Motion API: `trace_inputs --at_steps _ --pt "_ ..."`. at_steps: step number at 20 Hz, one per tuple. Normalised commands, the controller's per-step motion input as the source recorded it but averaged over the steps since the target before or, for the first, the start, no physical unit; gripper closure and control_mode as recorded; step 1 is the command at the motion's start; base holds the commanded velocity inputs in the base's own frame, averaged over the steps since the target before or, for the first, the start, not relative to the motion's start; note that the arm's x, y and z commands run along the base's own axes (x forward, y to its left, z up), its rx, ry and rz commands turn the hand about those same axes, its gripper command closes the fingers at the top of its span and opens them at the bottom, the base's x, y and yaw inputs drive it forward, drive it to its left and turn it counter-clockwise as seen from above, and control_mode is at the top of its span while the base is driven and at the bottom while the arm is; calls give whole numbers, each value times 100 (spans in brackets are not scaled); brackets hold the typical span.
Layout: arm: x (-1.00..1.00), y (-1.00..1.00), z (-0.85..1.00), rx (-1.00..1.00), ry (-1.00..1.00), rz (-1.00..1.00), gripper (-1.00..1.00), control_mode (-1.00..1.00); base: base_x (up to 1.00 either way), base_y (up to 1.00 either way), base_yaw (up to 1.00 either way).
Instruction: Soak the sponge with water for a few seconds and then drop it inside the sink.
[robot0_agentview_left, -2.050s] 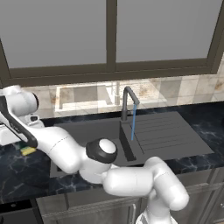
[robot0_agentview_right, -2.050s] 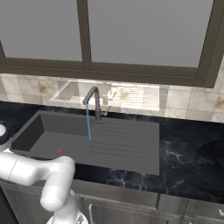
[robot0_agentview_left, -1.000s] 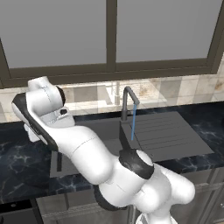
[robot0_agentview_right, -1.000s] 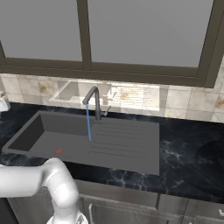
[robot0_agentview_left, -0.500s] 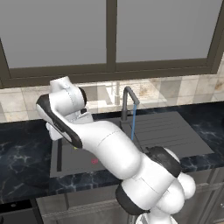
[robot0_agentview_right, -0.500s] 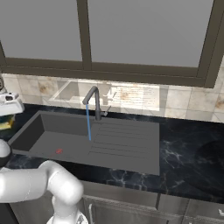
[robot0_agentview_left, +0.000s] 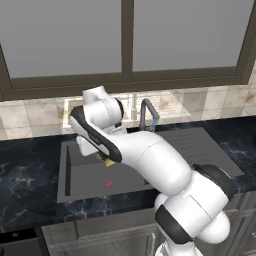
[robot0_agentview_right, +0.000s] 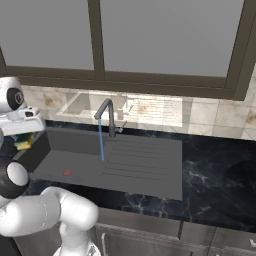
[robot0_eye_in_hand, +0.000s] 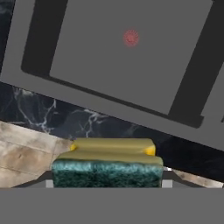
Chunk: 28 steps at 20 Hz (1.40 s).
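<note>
The sink (robot0_agentview_right: 150, 167) is set in the marbled black countertop (robot0_agentview_right: 220, 175), and water (robot0_agentview_right: 101, 140) runs in a thin stream from the faucet (robot0_agentview_right: 107, 116). The gripper (robot0_eye_in_hand: 107, 183) is clamped on the sponge (robot0_eye_in_hand: 107, 168), held above the basin's front-left edge, well apart from the stream.

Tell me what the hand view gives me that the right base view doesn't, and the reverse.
Hand view: a close look at the sponge, green layer toward the camera, held end to end between the jaws of the gripper. Right base view: the water falling from the faucet, and the ribbed drainboard, all well right of the sponge. Both: the sink basin with its red drain mark.
</note>
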Motion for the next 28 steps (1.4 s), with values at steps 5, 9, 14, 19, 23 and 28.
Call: trace_inputs --at_steps 5,9,14,19,23,28 --pt "2 -44 0 0 -3 -12 100 -100 0 0 0" --pt "0 -25 0 0 -7 -12 100 -100 0 0 0" --pt "0 -1 0 0 -15 -8 100 -100 0 0 0" --pt "0 0 0 0 -21 -9 100 -100 0 0 0" --pt "1 0 -2 -1 -21 -13 100 -100 0 0 0" --pt "0 -3 -1 -2 -23 -14 100 -100 0 0 0"
